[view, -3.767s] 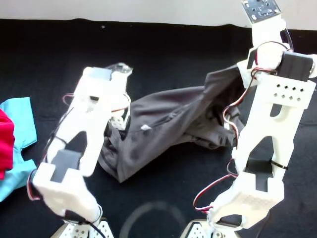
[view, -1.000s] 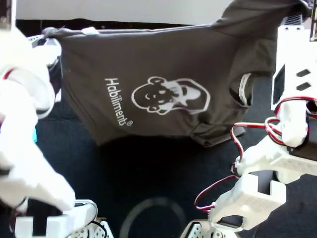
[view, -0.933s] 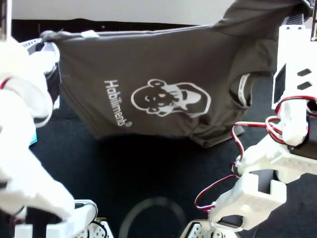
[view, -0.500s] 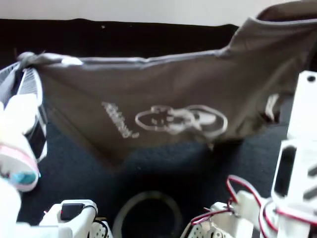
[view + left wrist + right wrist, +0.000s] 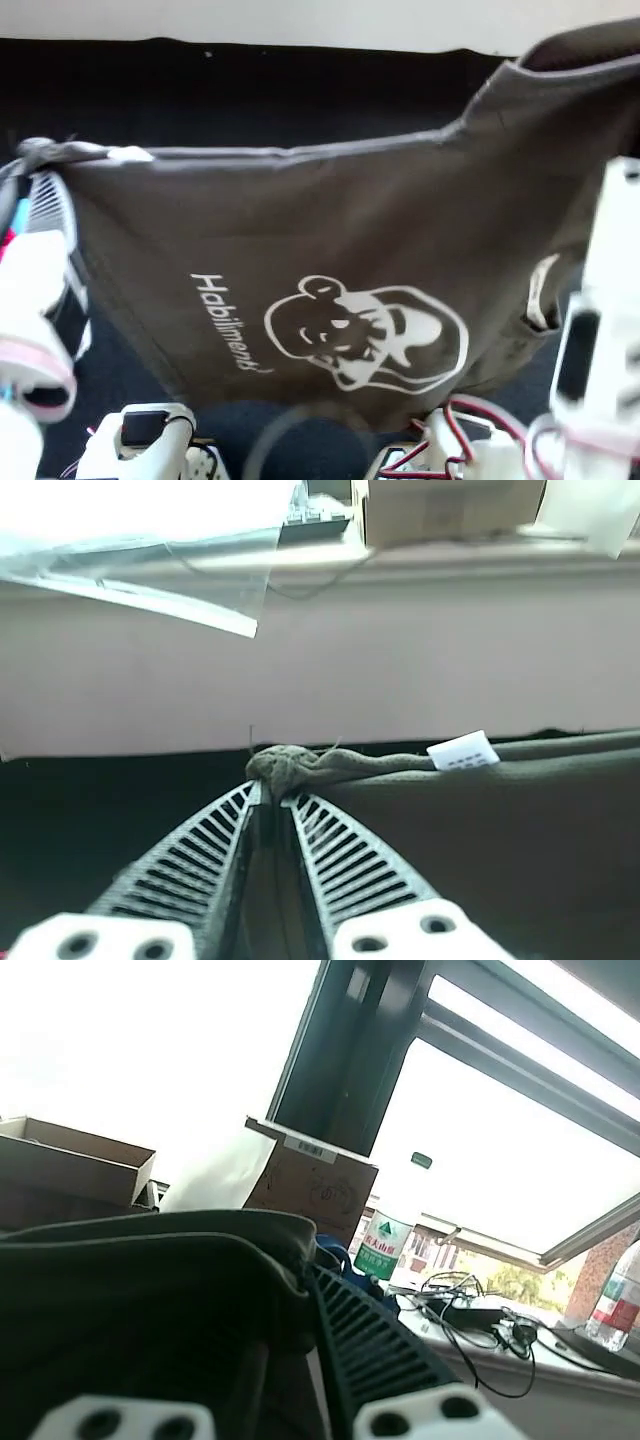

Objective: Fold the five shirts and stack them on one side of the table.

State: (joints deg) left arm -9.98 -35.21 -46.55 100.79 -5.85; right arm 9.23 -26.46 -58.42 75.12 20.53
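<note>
A dark grey shirt [image 5: 330, 220] with a white cartoon face print and lettering hangs spread in the air between both arms, its printed side facing the high camera. My left gripper [image 5: 32, 158] is shut on one bunched top corner at the left. In the left wrist view the ribbed fingers [image 5: 330, 855] pinch that corner [image 5: 285, 765], and a white tag [image 5: 462, 752] sits on the hem beside it. My right gripper [image 5: 300, 1280] is shut on the other top corner, with grey cloth [image 5: 140, 1290] draped over it. That corner rises toward the upper right of the high view.
The black table cover [image 5: 250, 90] runs back to a pale wall. Both arm bases [image 5: 150, 440] stand at the near edge under the hanging shirt. The right arm's white links [image 5: 600, 340] rise at the right. A sliver of red cloth [image 5: 6, 242] shows at the far left.
The shirt, earlier a heap on the table, is now lifted and stretched. Over the last second both arms carried it higher and closer to the camera, so the print looks larger and lower.
</note>
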